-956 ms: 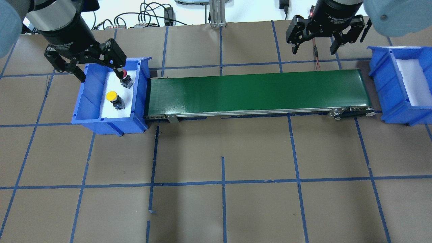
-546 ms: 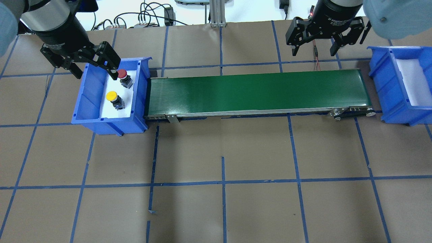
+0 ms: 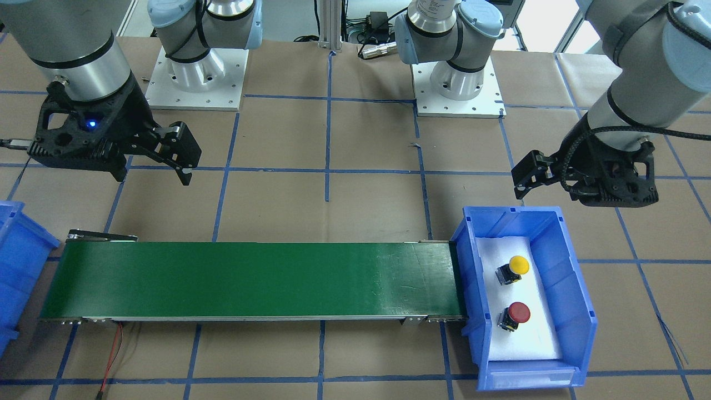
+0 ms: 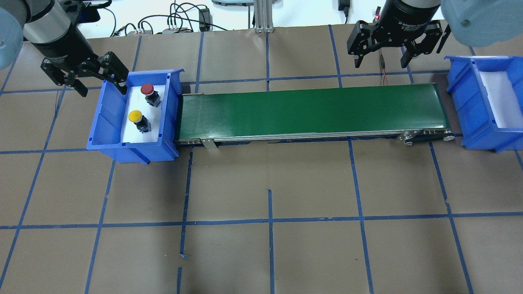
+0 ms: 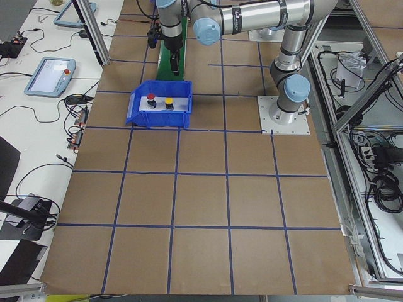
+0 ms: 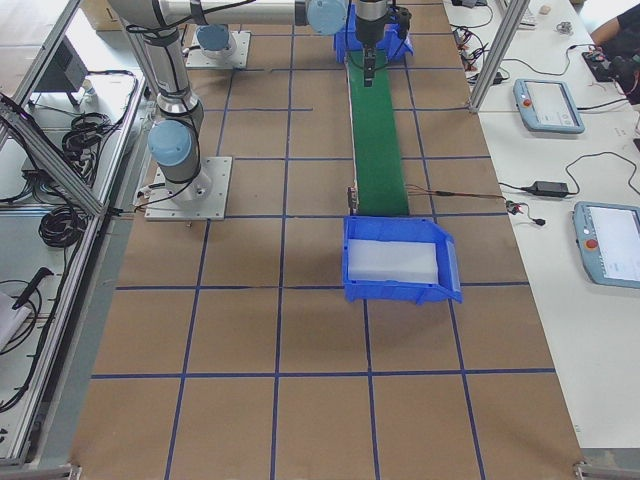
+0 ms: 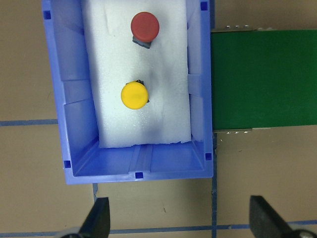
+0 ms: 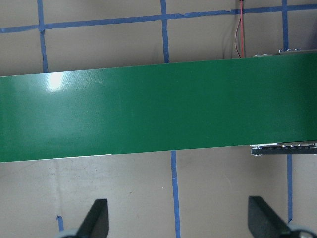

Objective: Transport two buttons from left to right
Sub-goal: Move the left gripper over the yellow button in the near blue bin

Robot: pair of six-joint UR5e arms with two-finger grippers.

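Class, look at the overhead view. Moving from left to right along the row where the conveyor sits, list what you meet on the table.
In order: blue plastic bin with white foam liner → yellow-capped push-button → red-capped push-button → long green conveyor belt → second blue plastic bin.

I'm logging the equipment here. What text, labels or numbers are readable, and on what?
"2F Adaptive Gripper": white print on the body of the right gripper, blurred, partly guessed.
Red button, yellow button, belt: no text visible.
Tablet screen on the side desk: too small to read.
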